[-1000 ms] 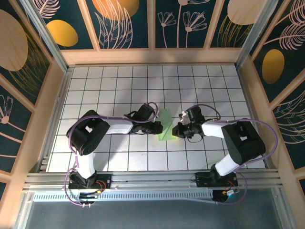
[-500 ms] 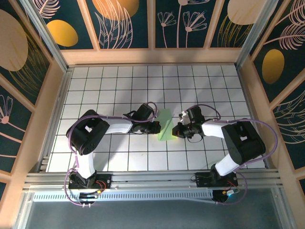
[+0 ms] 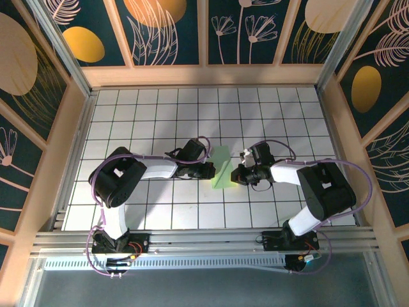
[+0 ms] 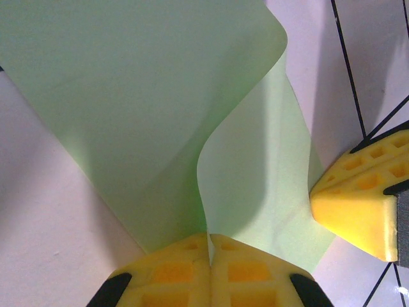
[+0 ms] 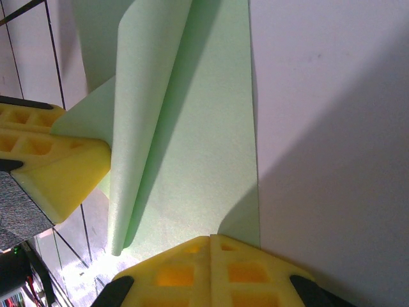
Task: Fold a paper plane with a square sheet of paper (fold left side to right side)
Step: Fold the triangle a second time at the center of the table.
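The square sheet of paper (image 3: 223, 167), light green, lies mid-table between both grippers, partly folded into a narrow strip. My left gripper (image 3: 211, 171) is at its left edge. In the left wrist view that gripper (image 4: 209, 238) is shut on a raised flap of the sheet (image 4: 140, 96), whose edge runs down between the yellow fingers. My right gripper (image 3: 236, 174) is at the sheet's right side. In the right wrist view it (image 5: 211, 240) is shut, tips resting on the flat paper (image 5: 204, 141), with nothing between them. The flap curls over at the left. The paper plane is not finished yet.
A white gridded tabletop (image 3: 153, 121) spreads all round, enclosed by wooden walls (image 3: 204, 75). The two grippers stand close, about one tile apart. The right gripper's yellow fingertips (image 4: 354, 204) show in the left wrist view, and the left gripper's fingertips (image 5: 57, 169) in the right wrist view.
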Available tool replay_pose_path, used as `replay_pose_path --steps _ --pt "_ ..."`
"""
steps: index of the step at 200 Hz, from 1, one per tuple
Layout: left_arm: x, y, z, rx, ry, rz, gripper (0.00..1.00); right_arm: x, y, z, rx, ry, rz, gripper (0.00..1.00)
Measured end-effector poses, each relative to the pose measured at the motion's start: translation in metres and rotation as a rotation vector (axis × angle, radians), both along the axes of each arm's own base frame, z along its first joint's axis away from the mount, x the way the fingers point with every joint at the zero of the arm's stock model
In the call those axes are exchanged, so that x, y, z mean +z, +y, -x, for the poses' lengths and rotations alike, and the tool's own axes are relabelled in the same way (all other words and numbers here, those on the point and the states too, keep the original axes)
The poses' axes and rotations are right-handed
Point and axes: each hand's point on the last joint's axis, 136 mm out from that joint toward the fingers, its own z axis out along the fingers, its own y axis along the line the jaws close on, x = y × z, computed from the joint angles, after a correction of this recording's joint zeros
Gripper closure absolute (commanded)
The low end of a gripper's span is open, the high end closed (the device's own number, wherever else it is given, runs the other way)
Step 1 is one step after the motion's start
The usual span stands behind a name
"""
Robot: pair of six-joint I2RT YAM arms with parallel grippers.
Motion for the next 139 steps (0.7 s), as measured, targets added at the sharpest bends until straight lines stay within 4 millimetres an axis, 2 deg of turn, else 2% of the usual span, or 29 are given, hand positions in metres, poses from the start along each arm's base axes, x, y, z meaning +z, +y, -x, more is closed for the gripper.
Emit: replay_pose_path --steps 139 --pt "0.0005 0.0002 -0.0009 -0.011 -0.016 -0.004 1.0 -0.0002 0.0012 -0.0007 0.008 0.001 -0.002 1.0"
